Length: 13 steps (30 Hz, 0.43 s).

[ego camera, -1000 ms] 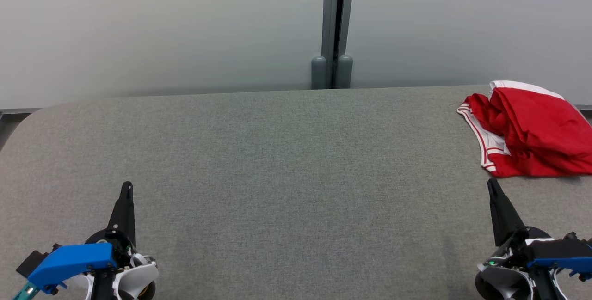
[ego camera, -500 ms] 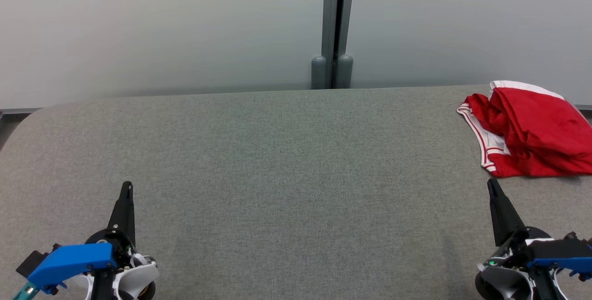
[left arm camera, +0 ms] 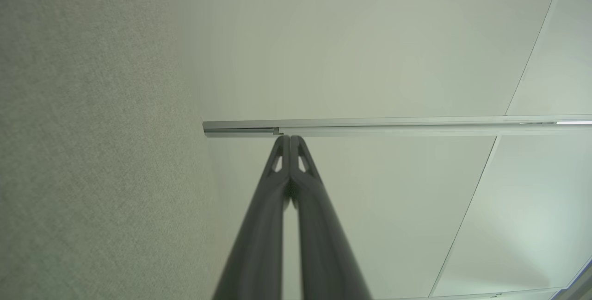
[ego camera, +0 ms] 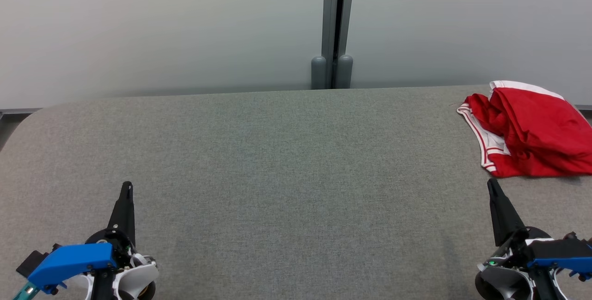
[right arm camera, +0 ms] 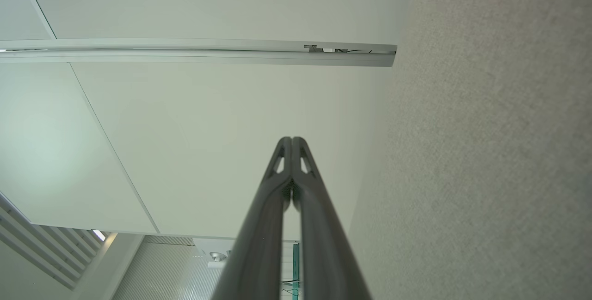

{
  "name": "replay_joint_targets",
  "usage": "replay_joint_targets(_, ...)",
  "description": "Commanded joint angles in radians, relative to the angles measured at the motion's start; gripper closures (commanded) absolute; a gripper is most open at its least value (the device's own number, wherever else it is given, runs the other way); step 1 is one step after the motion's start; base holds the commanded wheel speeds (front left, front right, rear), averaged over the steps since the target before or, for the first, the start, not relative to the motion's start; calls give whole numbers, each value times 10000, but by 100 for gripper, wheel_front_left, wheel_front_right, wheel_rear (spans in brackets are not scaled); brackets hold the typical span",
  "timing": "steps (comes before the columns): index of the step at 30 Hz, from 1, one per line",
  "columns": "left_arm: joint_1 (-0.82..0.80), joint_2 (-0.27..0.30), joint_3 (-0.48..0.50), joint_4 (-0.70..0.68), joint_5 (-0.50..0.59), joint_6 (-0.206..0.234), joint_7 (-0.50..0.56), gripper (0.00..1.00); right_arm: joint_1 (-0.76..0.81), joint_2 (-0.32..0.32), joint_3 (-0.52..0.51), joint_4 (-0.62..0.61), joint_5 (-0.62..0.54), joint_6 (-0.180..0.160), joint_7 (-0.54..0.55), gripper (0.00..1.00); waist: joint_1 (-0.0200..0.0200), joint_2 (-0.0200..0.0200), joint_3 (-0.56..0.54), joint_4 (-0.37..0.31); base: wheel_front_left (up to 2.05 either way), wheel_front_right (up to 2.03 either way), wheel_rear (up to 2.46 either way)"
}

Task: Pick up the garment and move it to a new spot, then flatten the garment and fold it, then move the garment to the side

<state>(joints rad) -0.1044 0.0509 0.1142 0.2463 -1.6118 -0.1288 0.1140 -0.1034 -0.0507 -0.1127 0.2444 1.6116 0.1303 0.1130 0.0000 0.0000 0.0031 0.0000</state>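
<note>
Garment (ego camera: 532,133) is lying bunched at the far right of the table (ego camera: 277,152), red with white trim (ego camera: 477,140), its right side running out of the head view. It's sitting just ahead of the right gripper (ego camera: 491,182), not touching it. The left gripper (ego camera: 126,184) is hovering well apart, at the near left. Both grippers are showing fingers pressed together, holding nothing.

Handling guess: light, soft, limp knit. It's going to drape and sag once lifted, and layers may slide over each other. Best hold looks like the trimmed edge at the near-left of the pile, since the band is giving a thicker, firmer bite. Pinching the loose red folds on top is risking a single layer and a tangled lift.
</note>
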Motion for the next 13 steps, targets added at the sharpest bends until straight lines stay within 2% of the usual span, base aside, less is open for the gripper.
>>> replay_joint_targets(1,-98,-14,12,-45,-25,-44,33,100,-109,10,-26,12,29,8,23,100,0,0,0,0,0,0,0)
replay_joint_targets(13,-98,-14,12,-46,-25,-44,33,100,-109,10,-26,12,29,8,23,100,0,0,0,0,0,0,0)
